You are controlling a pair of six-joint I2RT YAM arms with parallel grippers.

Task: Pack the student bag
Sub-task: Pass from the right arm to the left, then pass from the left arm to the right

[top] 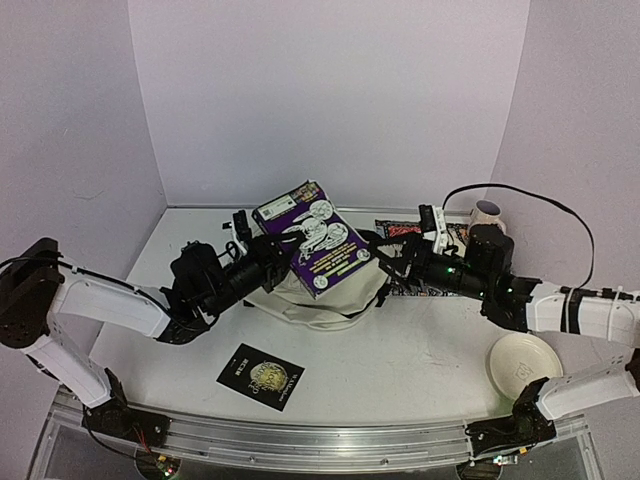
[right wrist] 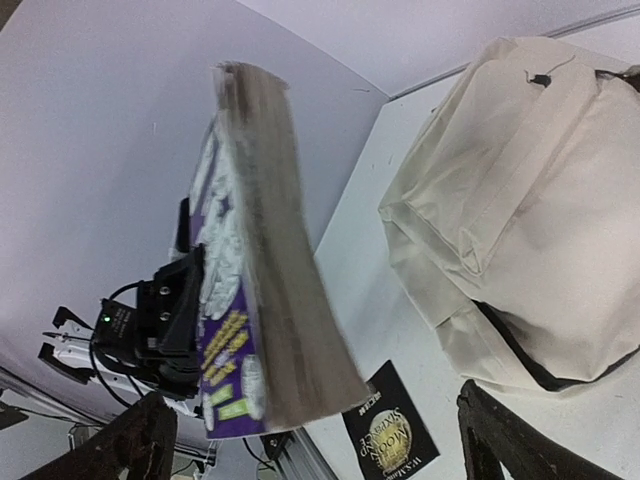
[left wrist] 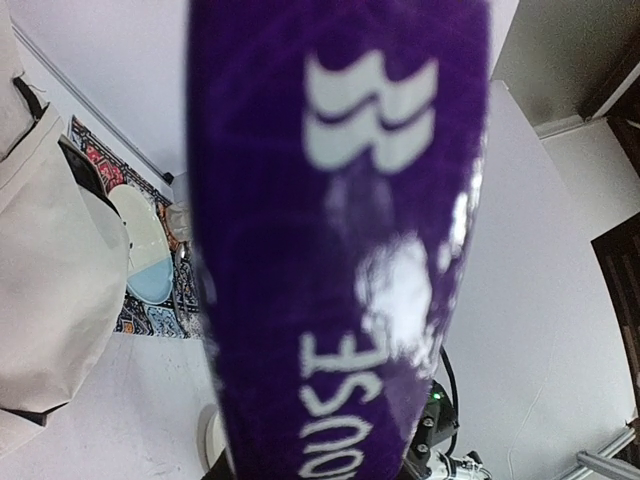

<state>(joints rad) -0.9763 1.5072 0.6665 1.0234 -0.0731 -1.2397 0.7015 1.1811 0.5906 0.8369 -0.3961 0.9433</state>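
Student bag (top: 318,306): we see it slumped on the worktop (top: 420,345) at the centre of the overhead frame, cream fabric showing beneath the book.
Purple book (top: 315,240): tilted in the air above the bag, cover facing up.
Left hand (top: 272,258): reaching in from the left, pinching the book's left edge.
Right hand (top: 388,262): fingers spread wide just right of the book, gripping nothing; we cannot tell whether they touch it.
Black card (top: 260,377): flat, lower centre, apart from the bag.
White plate (top: 524,362): lower right.
Cup (top: 487,212): upper right, by the back wall.
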